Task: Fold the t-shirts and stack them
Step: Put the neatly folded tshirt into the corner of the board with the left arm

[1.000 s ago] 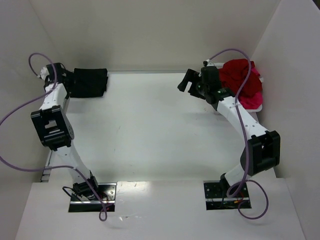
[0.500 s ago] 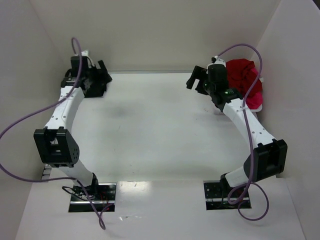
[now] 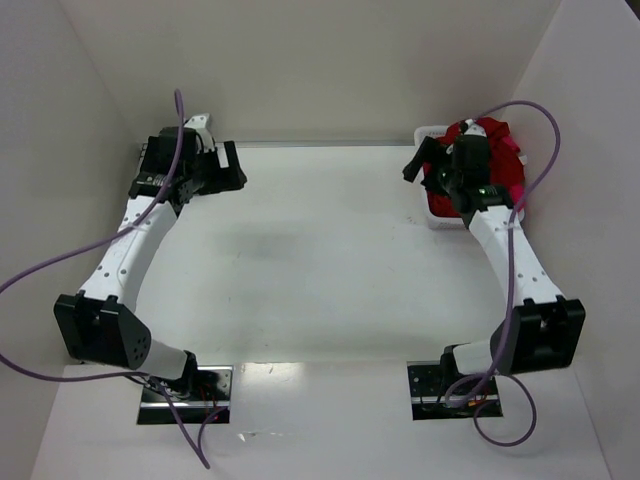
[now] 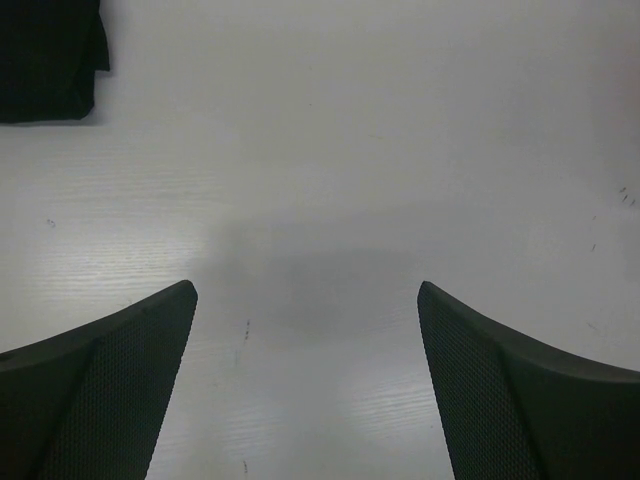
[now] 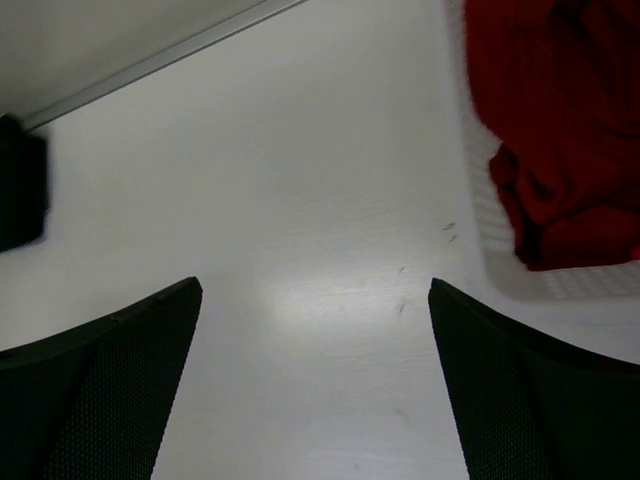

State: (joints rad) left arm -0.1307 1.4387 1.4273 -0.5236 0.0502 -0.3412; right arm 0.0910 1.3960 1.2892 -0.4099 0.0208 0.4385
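- Top view: the left hand [image 3: 228, 170] is spread wide and empty by the far-left corner. The right hand [image 3: 417, 165], also wide and empty, hangs at the basket [image 3: 437, 218], likely to fetch the next shirt. A crumpled red shirt [image 3: 490, 135] and a pink shirt [image 3: 515, 195] fill the basket.
- Left wrist: the worktop [image 4: 330, 130] under the hand is bare. The folded black shirt [image 4: 45, 60] lies flat and apart, probably as the base of the stack.
- Right wrist: the red shirt is heaped against the basket wall, just beside the hand.
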